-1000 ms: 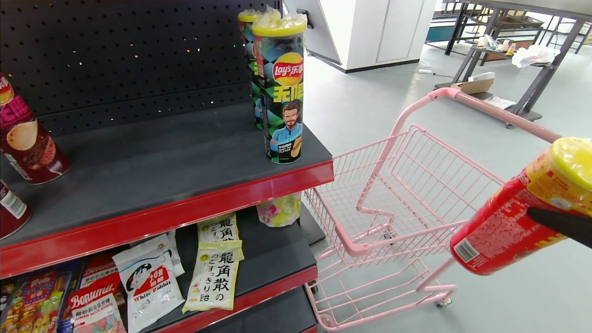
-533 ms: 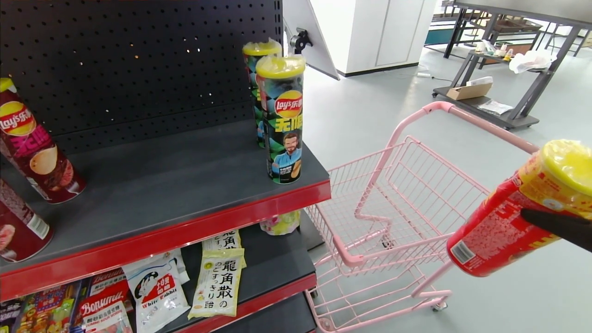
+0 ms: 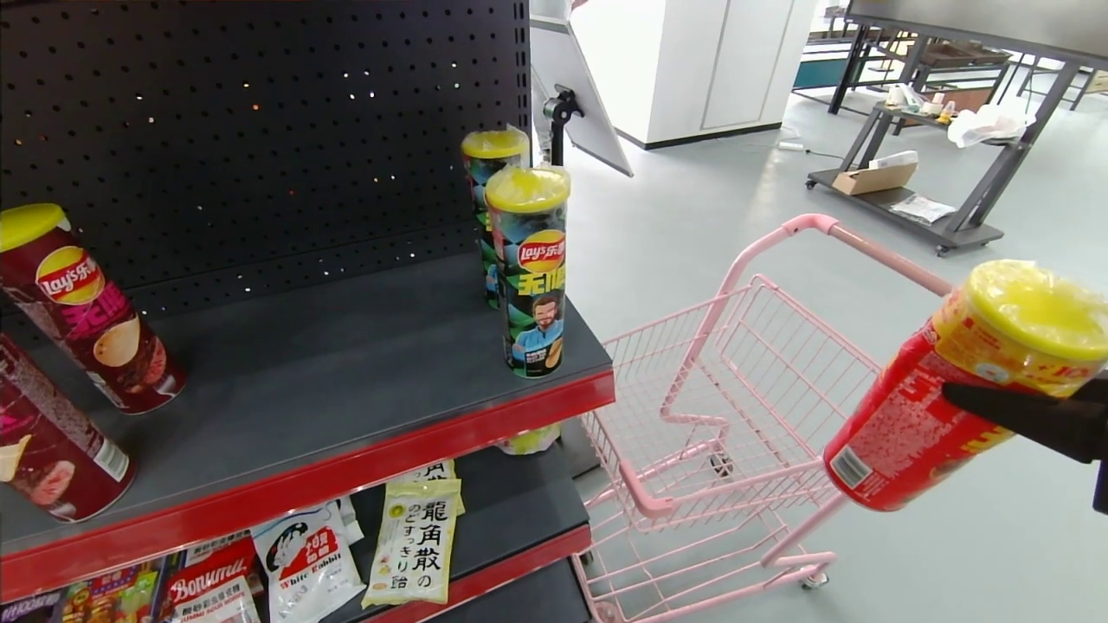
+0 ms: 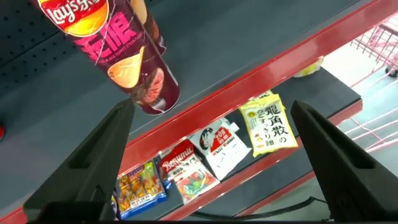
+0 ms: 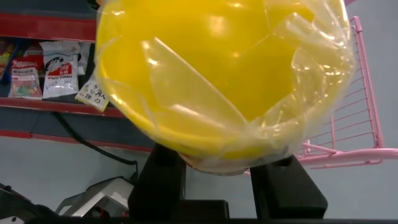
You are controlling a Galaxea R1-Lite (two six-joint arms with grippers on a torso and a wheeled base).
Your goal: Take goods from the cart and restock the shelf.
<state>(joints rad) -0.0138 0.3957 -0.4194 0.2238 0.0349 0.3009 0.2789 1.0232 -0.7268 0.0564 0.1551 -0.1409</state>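
My right pincer grips the red can, which is tilted, base pointing toward the shelf and well apart from it, beyond the cart. My left pincer hangs wide and empty at the shelf, nearer.

Five chip cans — one cart

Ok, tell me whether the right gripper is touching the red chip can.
Touching. The head view shows a black finger pressed across the red chip can; the right wrist view shows the right gripper clamped around it.
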